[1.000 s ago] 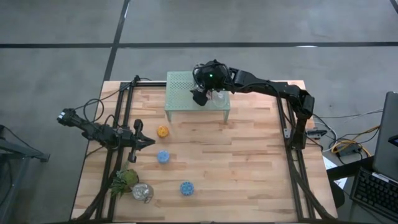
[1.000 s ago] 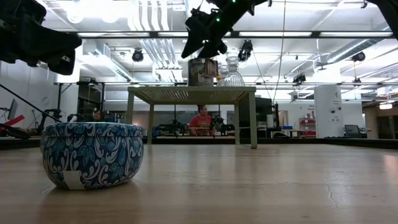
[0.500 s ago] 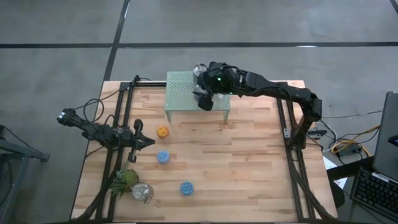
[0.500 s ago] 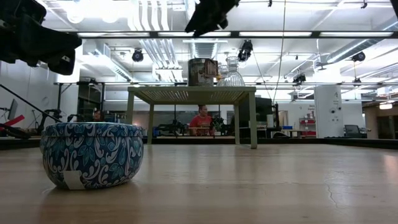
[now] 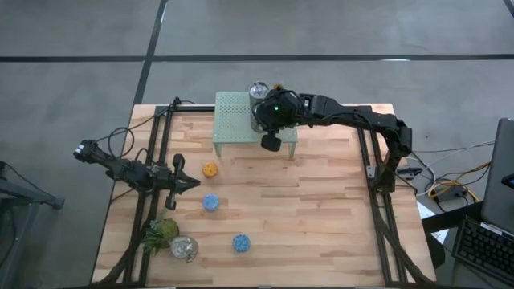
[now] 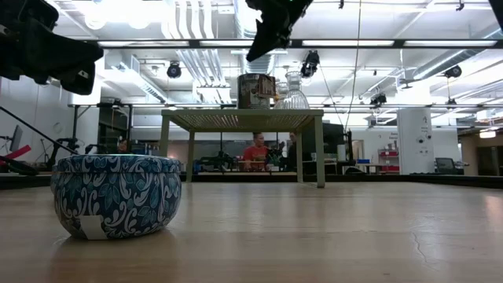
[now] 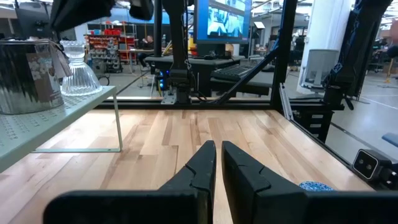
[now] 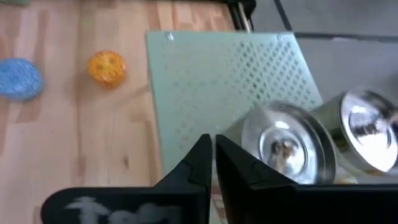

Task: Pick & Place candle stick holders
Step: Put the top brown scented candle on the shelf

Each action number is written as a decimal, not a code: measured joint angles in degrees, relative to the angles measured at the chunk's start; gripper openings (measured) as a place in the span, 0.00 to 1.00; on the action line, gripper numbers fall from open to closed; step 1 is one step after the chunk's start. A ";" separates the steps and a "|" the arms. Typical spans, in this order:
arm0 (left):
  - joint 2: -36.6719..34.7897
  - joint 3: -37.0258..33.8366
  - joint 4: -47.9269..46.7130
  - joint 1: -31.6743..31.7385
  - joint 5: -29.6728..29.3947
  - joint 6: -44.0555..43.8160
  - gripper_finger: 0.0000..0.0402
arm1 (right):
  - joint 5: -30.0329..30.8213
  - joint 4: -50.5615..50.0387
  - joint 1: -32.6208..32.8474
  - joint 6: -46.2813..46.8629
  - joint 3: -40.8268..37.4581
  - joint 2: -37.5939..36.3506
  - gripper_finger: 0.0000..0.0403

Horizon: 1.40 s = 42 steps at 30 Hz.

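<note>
I see the right gripper [image 5: 271, 142] clenched empty above the green stand's [image 5: 233, 116] near edge, silver holders [image 8: 288, 149] at its one o'clock, one perhaps glass. Left gripper [image 5: 186, 183] clenched, orange holder [image 5: 210, 169] at one o'clock, blue holders [image 5: 210, 201] beside.

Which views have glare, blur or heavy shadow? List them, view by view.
Low view: bright ceiling lights wash out the top, leaving the right gripper a dark silhouette; the near blue holder is sharp. Right wrist view: soft overall, the silvery holders on the mesh stand blurred with glare. Left wrist view: its own fingers are dark against the lit room. High view: evenly lit.
</note>
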 joint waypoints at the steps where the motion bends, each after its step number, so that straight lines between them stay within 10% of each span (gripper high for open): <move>1: 0.00 0.02 0.00 0.00 0.00 0.00 0.07 | 0.19 -0.67 -0.02 0.02 0.00 0.37 0.03; 42: 0.02 0.02 0.02 0.01 0.00 -0.01 0.07 | 10.75 -1.41 -0.27 -5.67 -0.65 3.56 0.02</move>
